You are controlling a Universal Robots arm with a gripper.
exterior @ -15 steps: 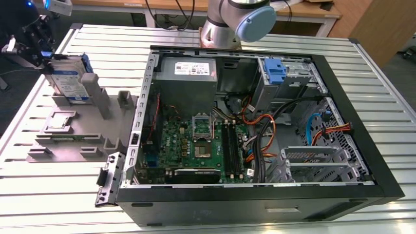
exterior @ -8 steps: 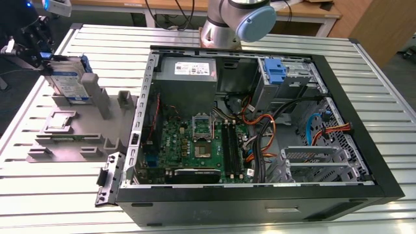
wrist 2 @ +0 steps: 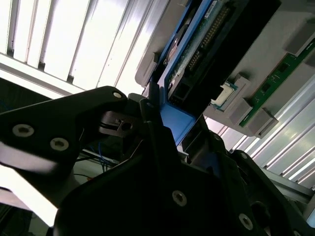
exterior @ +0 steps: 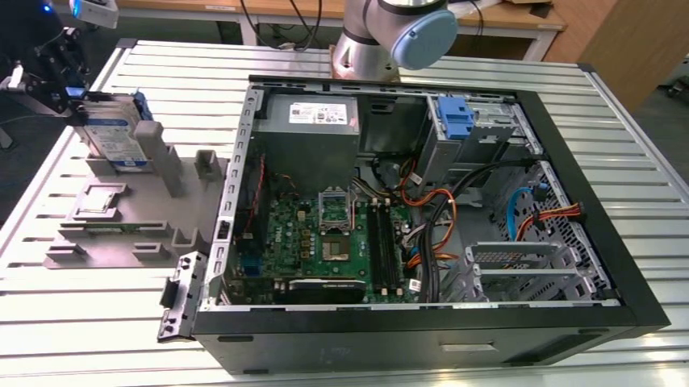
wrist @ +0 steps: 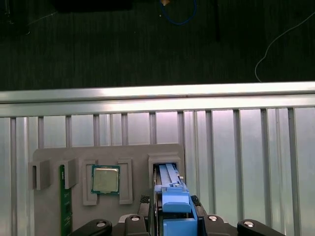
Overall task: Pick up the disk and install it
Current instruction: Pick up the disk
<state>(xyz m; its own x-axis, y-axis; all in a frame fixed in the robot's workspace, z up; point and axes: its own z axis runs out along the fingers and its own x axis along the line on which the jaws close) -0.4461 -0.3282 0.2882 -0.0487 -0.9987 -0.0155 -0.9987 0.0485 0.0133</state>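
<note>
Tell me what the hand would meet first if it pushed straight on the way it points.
Probably the grey holder: the hand is closed on the disk, which points into the holder's slot, so the disk would bottom out there before the hand itself touched. Depth is unclear.

Silver arm with grey-blue joint cap; black pincer studded with silver screws.

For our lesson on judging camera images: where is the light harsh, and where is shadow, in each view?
Second wrist view: the table slats glare white, and the gripper is a dark mass closed on the disk. First wrist view: a bright band along the table edge, dark floor beyond. Exterior view: the computer case interior lies in shade.
</note>
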